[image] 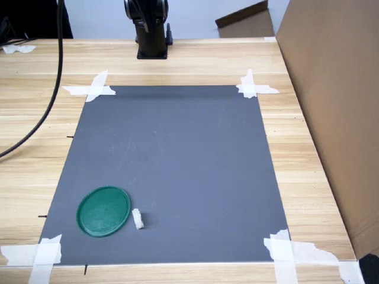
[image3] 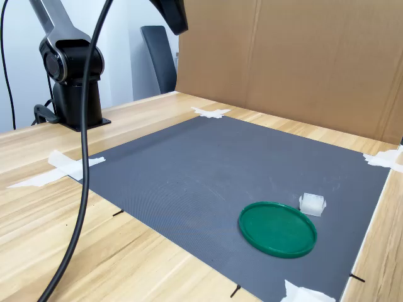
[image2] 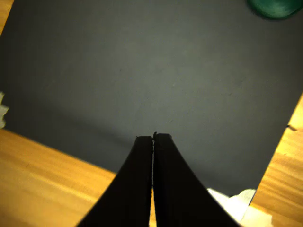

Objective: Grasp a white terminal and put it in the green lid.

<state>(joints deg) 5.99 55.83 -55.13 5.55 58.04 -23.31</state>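
Both exterior views were evenly and brightly lit, with soft, short shadows. The white terminal (image: 137,219) threw only a faint shadow toward 3 o'clock in the first exterior view. The grey mat (image: 172,171) showed a pale, dull sheen at its centre. The wrist view was dimmer; the tool (image2: 153,137) was near-black, and the green lid (image2: 274,7) at 1 o'clock was blurred.

Small white terminal (image: 137,219) lies just beside flat green lid (image: 103,211).

First exterior view high, facing the arm base (image: 153,35), second exterior view low, sideways, wrist view downward
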